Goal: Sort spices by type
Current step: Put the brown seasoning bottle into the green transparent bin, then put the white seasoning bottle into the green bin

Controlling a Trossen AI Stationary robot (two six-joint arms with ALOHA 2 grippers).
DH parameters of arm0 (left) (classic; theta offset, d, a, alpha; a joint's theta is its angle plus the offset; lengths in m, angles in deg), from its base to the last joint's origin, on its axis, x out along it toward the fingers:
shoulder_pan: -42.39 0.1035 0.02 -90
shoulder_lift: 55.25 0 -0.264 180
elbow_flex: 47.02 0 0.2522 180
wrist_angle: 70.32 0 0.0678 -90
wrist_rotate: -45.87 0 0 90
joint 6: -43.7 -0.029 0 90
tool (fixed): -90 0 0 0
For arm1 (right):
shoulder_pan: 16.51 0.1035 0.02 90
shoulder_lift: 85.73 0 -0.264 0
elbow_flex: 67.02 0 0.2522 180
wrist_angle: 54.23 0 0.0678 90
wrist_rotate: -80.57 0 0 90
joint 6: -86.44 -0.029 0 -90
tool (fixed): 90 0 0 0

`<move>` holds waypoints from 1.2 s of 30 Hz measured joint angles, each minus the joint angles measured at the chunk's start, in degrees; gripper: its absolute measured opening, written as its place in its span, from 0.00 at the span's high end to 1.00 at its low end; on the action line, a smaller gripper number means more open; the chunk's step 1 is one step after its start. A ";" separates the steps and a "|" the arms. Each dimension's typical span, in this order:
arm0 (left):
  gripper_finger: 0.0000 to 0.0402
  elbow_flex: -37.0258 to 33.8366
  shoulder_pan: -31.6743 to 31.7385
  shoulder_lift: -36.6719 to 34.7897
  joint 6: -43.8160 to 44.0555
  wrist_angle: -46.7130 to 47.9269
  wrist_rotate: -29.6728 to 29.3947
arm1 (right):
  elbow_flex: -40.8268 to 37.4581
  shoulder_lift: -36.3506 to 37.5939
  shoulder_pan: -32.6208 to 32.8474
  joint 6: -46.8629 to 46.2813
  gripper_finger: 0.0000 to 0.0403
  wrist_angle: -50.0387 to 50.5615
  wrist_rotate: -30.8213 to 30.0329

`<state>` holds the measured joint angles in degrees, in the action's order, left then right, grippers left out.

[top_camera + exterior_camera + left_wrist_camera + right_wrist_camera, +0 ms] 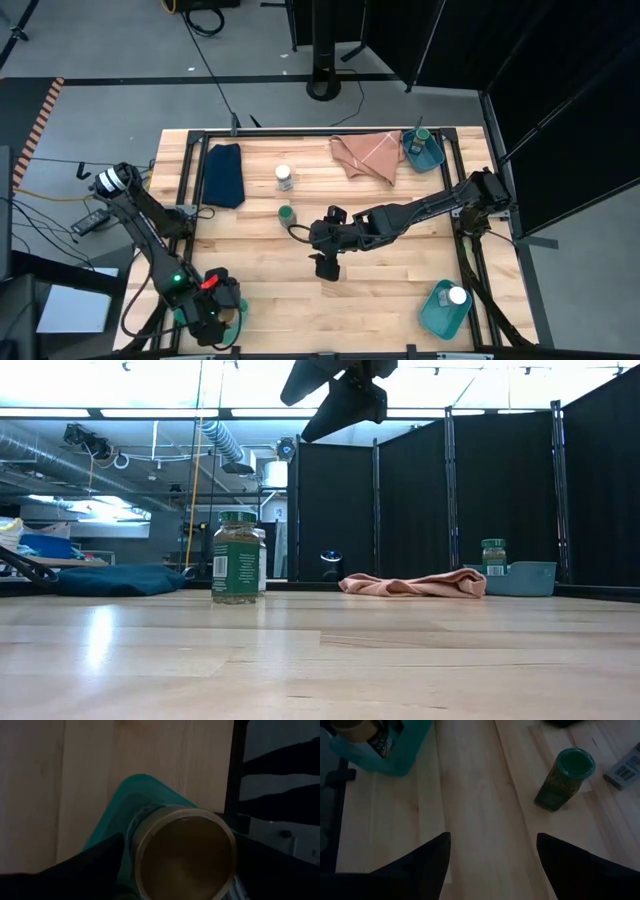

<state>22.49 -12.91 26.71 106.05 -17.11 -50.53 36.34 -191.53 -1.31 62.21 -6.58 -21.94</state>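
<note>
High view: we see the right gripper low in the middle of the frame, above bare table. In the right wrist view its two fingers stand wide apart with nothing between them. The green-lid jar stands just up and left of it, near the centre, and the white-lid jar a little higher. Both are free on the wood.

At the lower left, the left gripper hangs over a teal bin. In the left wrist view it grips a tan-lid jar, which sits over this bin.

One green-lid jar is already in the bin at the upper right, and one white-lid jar is in the bin at the lower right.

We judge that sorting is about half done: the left arm is delivering its jar, and the right arm is about to pick. Its next move probably calls for going toward the green-lid jar, lowering around it, closing, then carrying it to the upper right bin.
</note>
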 joint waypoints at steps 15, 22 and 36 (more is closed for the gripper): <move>0.08 2.27 0.30 -2.62 -2.03 3.69 2.45 | 0.00 0.00 0.00 0.16 0.24 -0.90 1.94; 0.08 8.66 1.07 -2.73 -4.92 13.51 2.17 | 0.00 0.00 -0.02 1.50 0.25 -0.87 2.05; 0.08 24.04 12.61 -2.89 -12.66 31.91 -2.84 | 0.00 0.00 -1.11 3.89 0.25 -0.85 2.12</move>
<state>46.53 -0.30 23.82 93.39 14.81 -53.37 36.34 -191.53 -2.42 66.10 -7.43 -19.82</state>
